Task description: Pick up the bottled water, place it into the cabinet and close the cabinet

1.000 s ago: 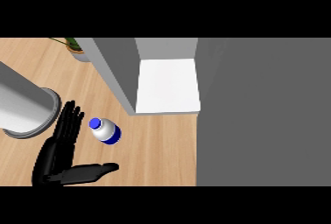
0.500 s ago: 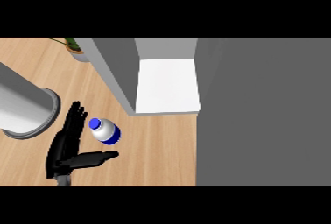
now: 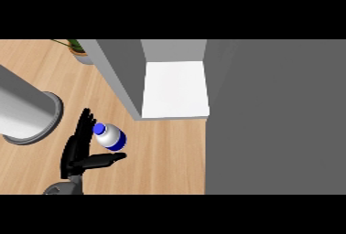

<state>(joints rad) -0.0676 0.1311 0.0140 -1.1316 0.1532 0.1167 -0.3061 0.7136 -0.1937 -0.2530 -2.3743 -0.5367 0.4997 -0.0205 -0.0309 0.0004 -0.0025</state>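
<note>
Left hand [image 3: 76, 153]: matte black, slender fingers and thumb. Grey rounded wrist section at its base. No markings visible.

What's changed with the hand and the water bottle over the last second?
The robot hand has shifted right, closing against the left side of the bottled water, its fingers straight and thumb below the bottle, not yet curled round it. The bottle, the open cabinet and the grey cylinder stayed put.

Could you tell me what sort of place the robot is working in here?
Most likely a kitchen: a wooden counter carries a bottled water beside the robot's hand, an open grey cabinet with a white shelf stands on it, and a potted plant sits at the back.
</note>
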